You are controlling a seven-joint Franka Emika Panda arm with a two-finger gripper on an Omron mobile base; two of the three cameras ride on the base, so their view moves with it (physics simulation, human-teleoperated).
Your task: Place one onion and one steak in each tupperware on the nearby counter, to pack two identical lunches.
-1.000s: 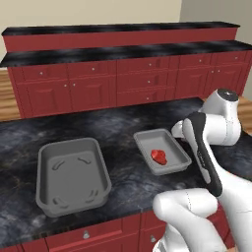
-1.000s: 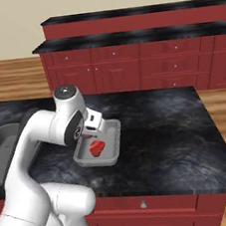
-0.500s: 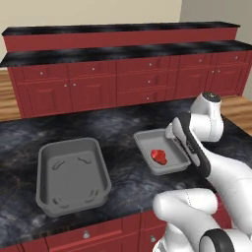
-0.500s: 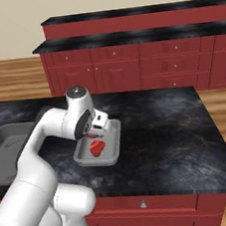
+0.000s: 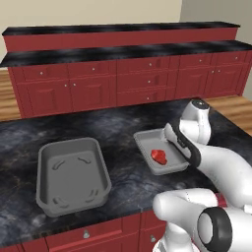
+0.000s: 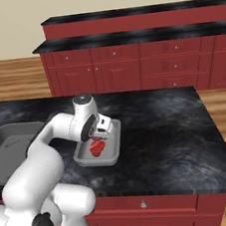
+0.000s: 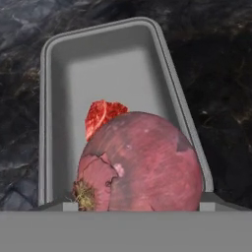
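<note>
A purplish-pink onion (image 7: 140,165) sits close up in the hand view, between the jaws of my gripper (image 6: 104,132), and hides the fingertips. It hangs just above the near end of the small light grey tupperware (image 7: 123,54) (image 5: 147,136) (image 6: 116,139). A bright red steak (image 7: 101,114) (image 5: 159,156) (image 6: 97,148) lies inside that container. The larger, darker tupperware (image 5: 42,172) (image 6: 8,143) stands empty to the left on the black marbled counter (image 5: 123,123).
Behind the counter (image 6: 162,129) runs a long two-tiered red cabinet run (image 5: 123,74) across a strip of wooden floor. The counter's right end (image 6: 206,123) and front edge (image 6: 160,192) are near.
The arm has swung a little leftward and lower, bringing the hand over the small tupperware. The steak and both containers have stayed put.
</note>
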